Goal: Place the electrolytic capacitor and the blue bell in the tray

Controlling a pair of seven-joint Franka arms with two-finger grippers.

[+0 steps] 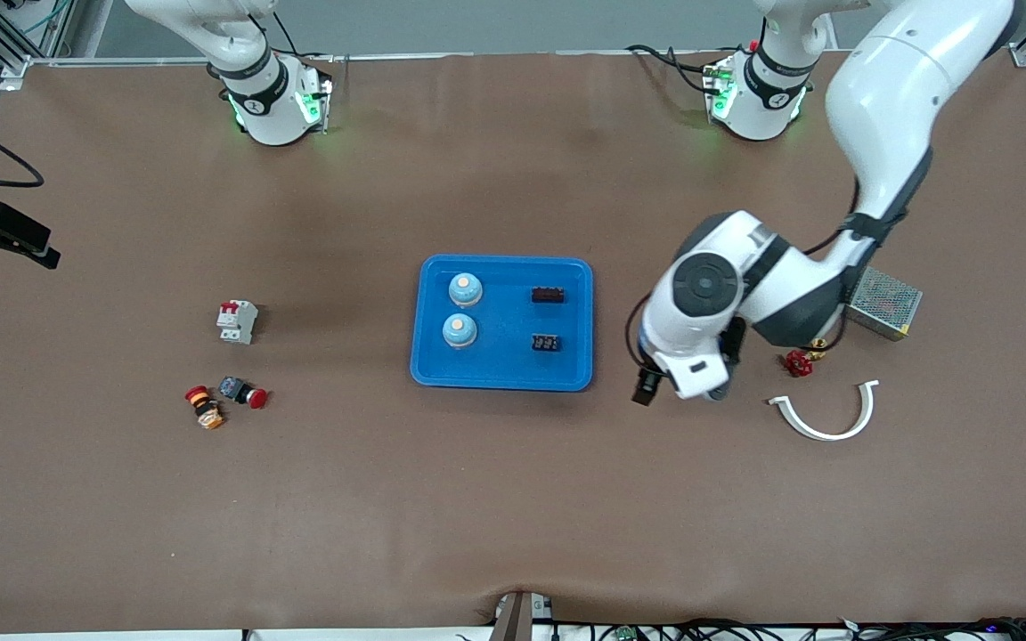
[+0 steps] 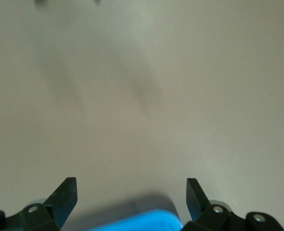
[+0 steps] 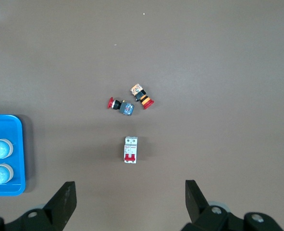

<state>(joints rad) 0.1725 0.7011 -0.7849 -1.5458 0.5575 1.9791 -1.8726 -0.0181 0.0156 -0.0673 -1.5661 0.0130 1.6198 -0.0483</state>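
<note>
The blue tray [image 1: 502, 365] lies mid-table. In it stand two blue bells [image 1: 465, 289] [image 1: 460, 330] with pale tops, and two small black blocky parts [image 1: 548, 294] [image 1: 546, 342], apparently the electrolytic capacitors. My left gripper [image 2: 132, 190] hangs open and empty over bare table beside the tray, toward the left arm's end; a corner of the tray [image 2: 142, 222] shows between its fingers. My right gripper [image 3: 130, 192] is open and empty, high above the table, and is at the left edge of the front view. From there the tray [image 3: 7, 190] and both bells [image 3: 0, 149] show.
A white circuit breaker [image 1: 237, 321] and two red push buttons [image 1: 243, 392] [image 1: 205, 408] lie toward the right arm's end. Toward the left arm's end lie a metal mesh box [image 1: 885, 303], a red valve handle [image 1: 799, 362] and a white curved strip [image 1: 825, 423].
</note>
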